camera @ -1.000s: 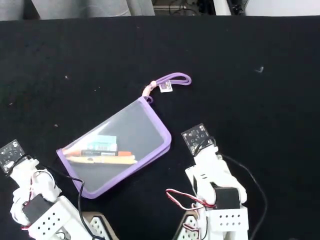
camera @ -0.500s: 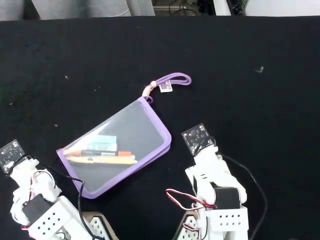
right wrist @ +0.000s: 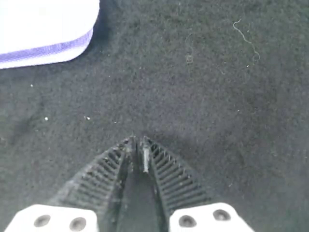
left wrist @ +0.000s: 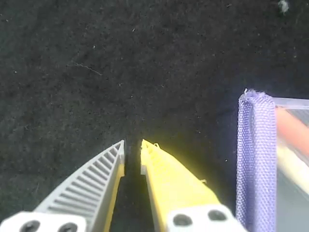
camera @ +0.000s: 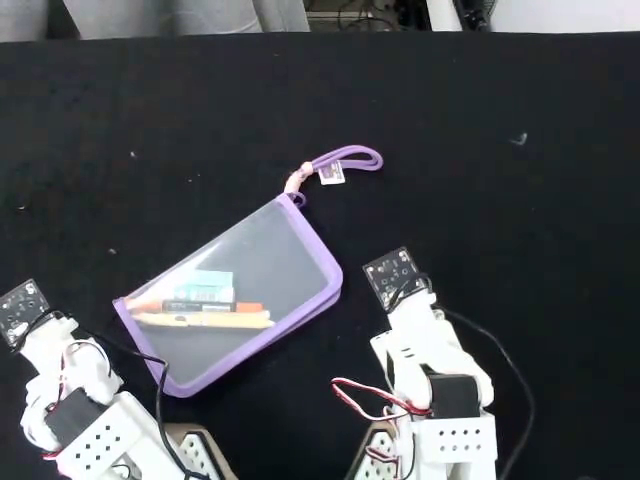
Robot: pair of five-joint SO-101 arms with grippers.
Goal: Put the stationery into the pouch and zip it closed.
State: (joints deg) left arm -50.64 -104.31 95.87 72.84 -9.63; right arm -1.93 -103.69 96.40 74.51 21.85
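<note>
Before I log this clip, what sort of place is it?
Probably a robotics lab bench: a black-clothed table, a small white left arm and right arm mounted at its near edge, and cables behind the far edge.

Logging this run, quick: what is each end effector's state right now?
Left end effector: closed, holding nothing.
Right end effector: closed, holding nothing.
</note>
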